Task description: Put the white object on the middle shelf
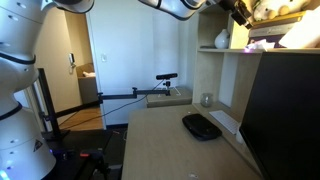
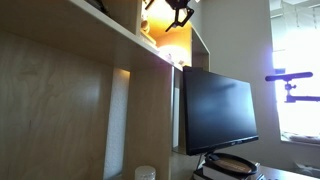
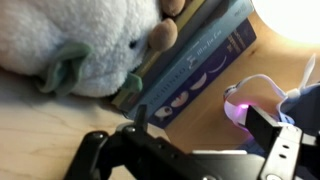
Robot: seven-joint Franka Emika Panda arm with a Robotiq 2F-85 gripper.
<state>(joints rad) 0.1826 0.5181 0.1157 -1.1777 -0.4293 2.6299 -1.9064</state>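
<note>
In an exterior view, the gripper (image 1: 240, 12) is seen high up at the middle shelf (image 1: 232, 49), past the white vase (image 1: 222, 40). The white object can be made out there, but not the spread of the jaws. Lower down, a black oval device (image 1: 202, 126) lies on the surface (image 1: 150, 140), towards the edge beside the monitor (image 1: 285, 110).

In an exterior view taken from below, the gripper (image 2: 178, 10) is shown against a warm glow, and the object is hidden.

In the wrist view, the white object (image 3: 252, 98), tinted pink, appears to rest on the shelf wood beside a blue book (image 3: 195, 65) and across the books from a plush toy (image 3: 70, 40). The gripper (image 3: 200, 122) is spread wide, with nothing pinched.

The object is judged light, rigid and smoothly rounded, so likely slippery. It would best be gripped gently across its narrow middle.
</note>
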